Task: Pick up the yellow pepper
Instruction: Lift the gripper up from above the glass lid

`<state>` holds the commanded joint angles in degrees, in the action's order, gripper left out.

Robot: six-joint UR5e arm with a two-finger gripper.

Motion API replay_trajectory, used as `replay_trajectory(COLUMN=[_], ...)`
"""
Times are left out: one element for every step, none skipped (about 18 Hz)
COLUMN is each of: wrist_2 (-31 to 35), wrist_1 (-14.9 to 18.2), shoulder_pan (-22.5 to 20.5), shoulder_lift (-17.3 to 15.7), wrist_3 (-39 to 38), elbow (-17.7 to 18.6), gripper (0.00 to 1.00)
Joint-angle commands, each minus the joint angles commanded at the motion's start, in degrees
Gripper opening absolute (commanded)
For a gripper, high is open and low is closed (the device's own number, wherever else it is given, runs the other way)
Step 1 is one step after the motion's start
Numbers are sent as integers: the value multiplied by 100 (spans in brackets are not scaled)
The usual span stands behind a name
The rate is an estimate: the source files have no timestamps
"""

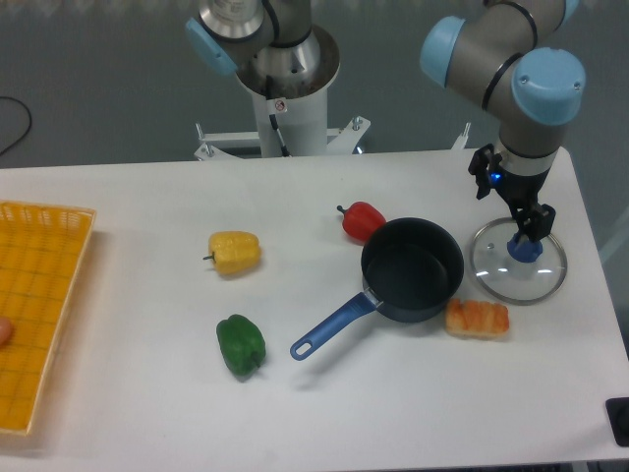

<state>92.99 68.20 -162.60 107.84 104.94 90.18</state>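
The yellow pepper (235,253) lies on its side on the white table, left of centre, its short dark stem pointing left. My gripper (528,236) is far to the right of it, pointing down over the glass lid (518,273). Its fingers are open well above the lid's blue knob (524,248). They do not grip the knob. Nothing touches the yellow pepper.
A red pepper (362,220) lies behind a dark blue pan (412,268) with its blue handle (329,328) pointing front left. A green pepper (241,344) lies in front of the yellow one. An orange bread-like piece (478,319) lies right of the pan. A yellow basket (39,315) stands at the left edge.
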Motion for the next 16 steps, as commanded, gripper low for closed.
replay_trajectory(wrist_2=[-9,-17,-17,-9,-17,-26,-26,-44,-70,-105,-105,-123,-175,-306,-464,-605], wrist_1=[-9,-9,-17,-26,-26,-35,-44,-53,-70,-79,-114,-193,-228,-229,-229,-229], shoulder_pan=[0,0,9,18,26,70,88,97,114,123,132,123,132,132,123,123], shoulder_lift=[0,0,0,0,-17,-26,-26,-18,-18,-18,-18,-18,-18,-18,-18,-9], wrist_3=[9,0,-9,-9,-9,-70,-192,-306,-421,-552,-780,-991,-1158,-1238,-1309,-1431], elbow=[0,0,-9,-9,-26,-35,-26,-26,26,70,105,105,105,114,132,158], gripper=[100,100,100,100,100,100,100,100,100,100,100,100,100,100,100,100])
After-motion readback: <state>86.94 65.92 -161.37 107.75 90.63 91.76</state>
